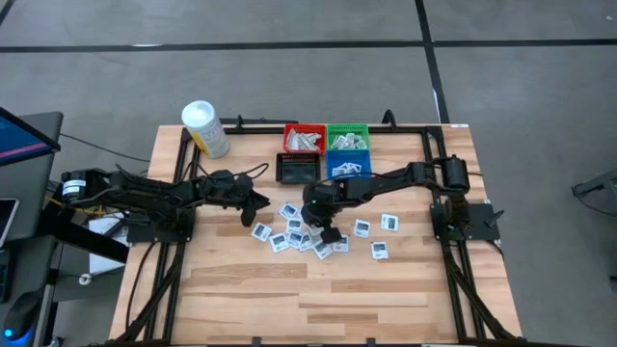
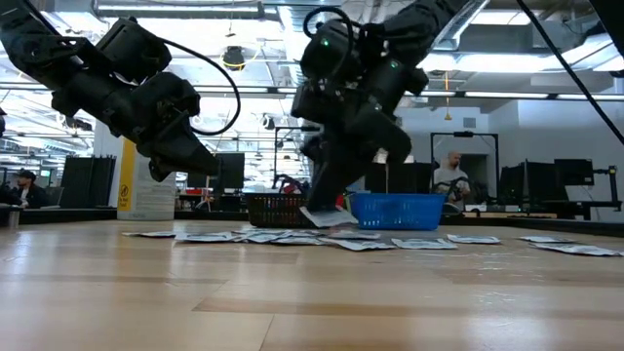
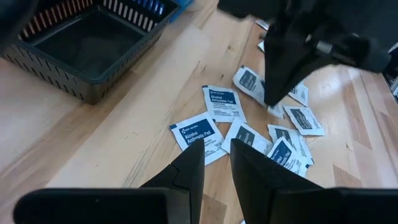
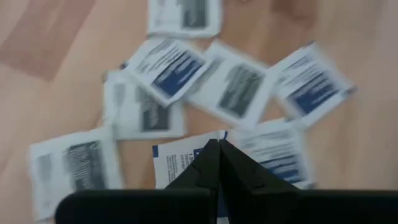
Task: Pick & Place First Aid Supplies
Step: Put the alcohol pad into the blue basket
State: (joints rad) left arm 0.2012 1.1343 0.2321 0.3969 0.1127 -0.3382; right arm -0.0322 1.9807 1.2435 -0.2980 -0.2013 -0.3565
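- Right gripper [image 4: 217, 149] is down over the heap of packets [image 1: 307, 234] in the middle of the wooden table [image 1: 318, 289], fingers pressed together, pinching the edge of a white packet with blue print [image 4: 180, 158].
- In the low view that packet [image 2: 327, 216] hangs tilted just above the heap.
- Left gripper [image 3: 216, 163] hovers beside the scatter, fingers slightly apart, holding nothing.
- Readable print: "Alcohol Antiseptic Pad" on a square packet [image 3: 222, 104]; its neighbour [image 3: 198, 131] starts "Alcohol".
- Black bin [image 3: 87, 46] sits near; red bin [image 1: 304, 139] and green bin [image 1: 347, 136] hold packets.
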